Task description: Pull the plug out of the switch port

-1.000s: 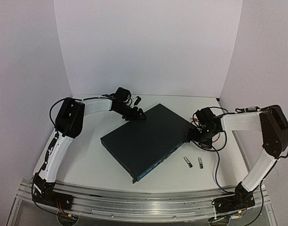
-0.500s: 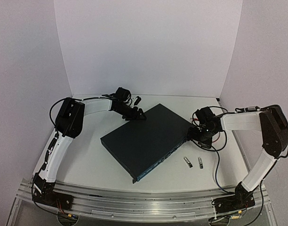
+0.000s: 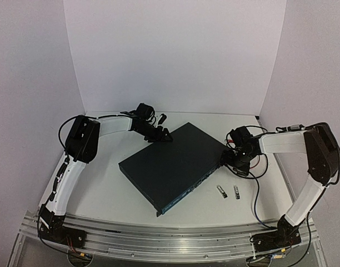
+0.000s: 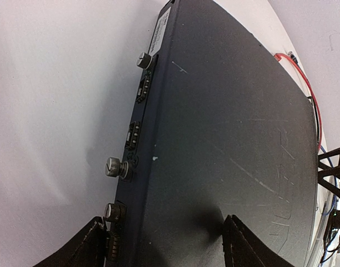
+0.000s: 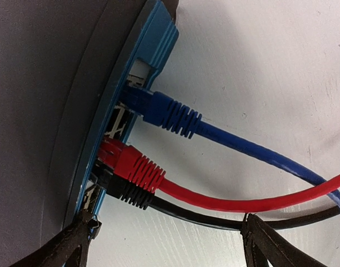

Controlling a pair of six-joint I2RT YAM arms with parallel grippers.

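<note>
The switch point(image 3: 175, 164) lies diagonally mid-table, a flat dark blue-black box. My left gripper point(image 3: 161, 135) is open at its far corner. In the left wrist view point(image 4: 164, 247) one finger sits beside the rear face with thumbscrews point(image 4: 117, 167) and the other over the top panel point(image 4: 236, 139). My right gripper point(image 3: 228, 157) is open at the switch's right end. In the right wrist view point(image 5: 167, 239) a blue plug point(image 5: 159, 108), a red plug point(image 5: 134, 167) and a black plug point(image 5: 125, 192) sit in ports of the blue front face point(image 5: 153, 55), just ahead of the open fingers.
Two small metal modules point(image 3: 220, 191) point(image 3: 235, 192) lie on the table near the switch's front right. The blue, red and black cables point(image 3: 258, 167) loop beside the right arm. White walls close the back and both sides.
My right gripper has edged slightly toward the switch's end. The left arm and the switch have not moved.
</note>
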